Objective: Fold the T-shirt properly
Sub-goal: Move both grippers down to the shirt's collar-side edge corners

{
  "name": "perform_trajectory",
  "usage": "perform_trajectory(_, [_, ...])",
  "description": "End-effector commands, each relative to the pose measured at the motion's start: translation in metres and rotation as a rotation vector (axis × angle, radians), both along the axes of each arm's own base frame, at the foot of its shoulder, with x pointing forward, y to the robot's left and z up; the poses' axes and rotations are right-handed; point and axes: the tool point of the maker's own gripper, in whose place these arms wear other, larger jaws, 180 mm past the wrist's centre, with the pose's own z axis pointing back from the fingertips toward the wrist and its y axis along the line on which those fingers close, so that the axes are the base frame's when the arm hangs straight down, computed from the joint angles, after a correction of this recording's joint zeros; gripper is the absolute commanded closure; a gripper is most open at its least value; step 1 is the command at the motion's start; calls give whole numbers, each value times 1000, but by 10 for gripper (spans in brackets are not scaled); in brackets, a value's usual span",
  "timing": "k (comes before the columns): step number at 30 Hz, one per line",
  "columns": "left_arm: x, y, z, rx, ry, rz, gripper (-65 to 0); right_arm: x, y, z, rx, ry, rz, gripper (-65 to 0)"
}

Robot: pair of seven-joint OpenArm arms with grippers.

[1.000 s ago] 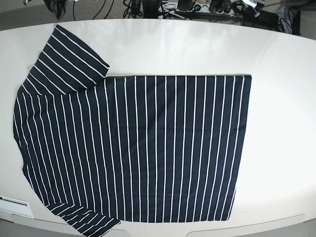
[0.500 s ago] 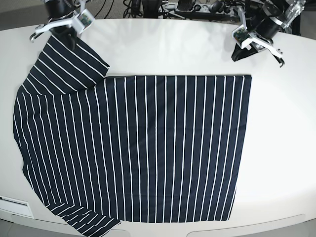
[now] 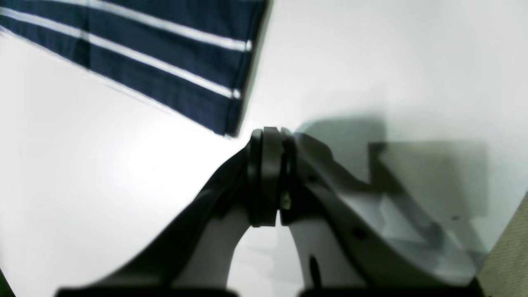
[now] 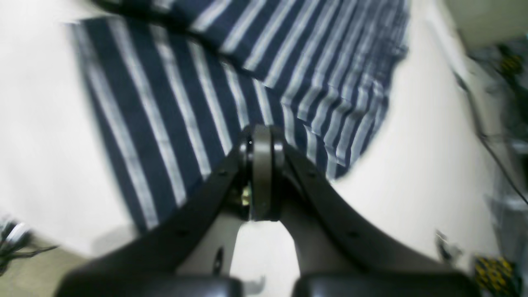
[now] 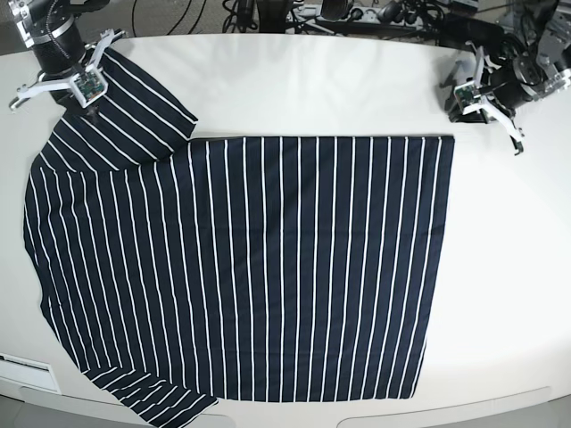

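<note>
The T-shirt [image 5: 268, 267] lies spread flat on the white table [image 5: 508, 267], dark navy with thin white stripes, one sleeve [image 5: 134, 107] at the far left and another at the near left [image 5: 165, 401]. My right gripper [image 5: 78, 107] is shut and empty, high over the far-left sleeve; the right wrist view shows its tips [image 4: 260, 134] together above the striped cloth [image 4: 173, 103]. My left gripper [image 5: 462, 110] is shut and empty over bare table just beyond the shirt's far right corner [image 5: 449, 140]. The left wrist view shows its tips [image 3: 268, 136] next to that corner [image 3: 185, 70].
Cables and dark equipment [image 5: 294, 13] crowd the space behind the table's far edge. A white label [image 5: 27, 364] sits at the near left edge. The shirt's near hem reaches close to the table's front edge [image 5: 446, 412].
Both arms have come into view from the far side. The right gripper moved left and down over the sleeve. The left gripper moved right, to beside the shirt's corner. The shirt has not moved.
</note>
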Motion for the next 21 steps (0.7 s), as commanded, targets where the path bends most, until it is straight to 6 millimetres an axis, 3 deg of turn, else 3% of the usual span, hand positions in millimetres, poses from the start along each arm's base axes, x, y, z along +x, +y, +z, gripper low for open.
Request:
perform_trajectory(1, [8,-2,11,-11,-34,-36,0,-1,-3,-3,-4,10,10,0])
perform_trajectory(2, [9,-5,14,-22,-43,-55,-24,-4,-5,-9,-3,34,11,0])
perform_trajectory(5, [9,-10,19,-31,-67,-116,-281,-8,-10,-18,-12,60,0,0])
perform_trajectory(7, [10,-9,19,-15,-75,-136,-381,-8,-10,-18,-12,61,0,0])
perform_trajectory(14, [-1,7,5,176,-62,-300,-382,-8,-6,-20,-8,72,29,0])
perform_trajectory(21, [3,6,2,214,-75,-370,-382,-9,-3,-20,15,80,30,0])
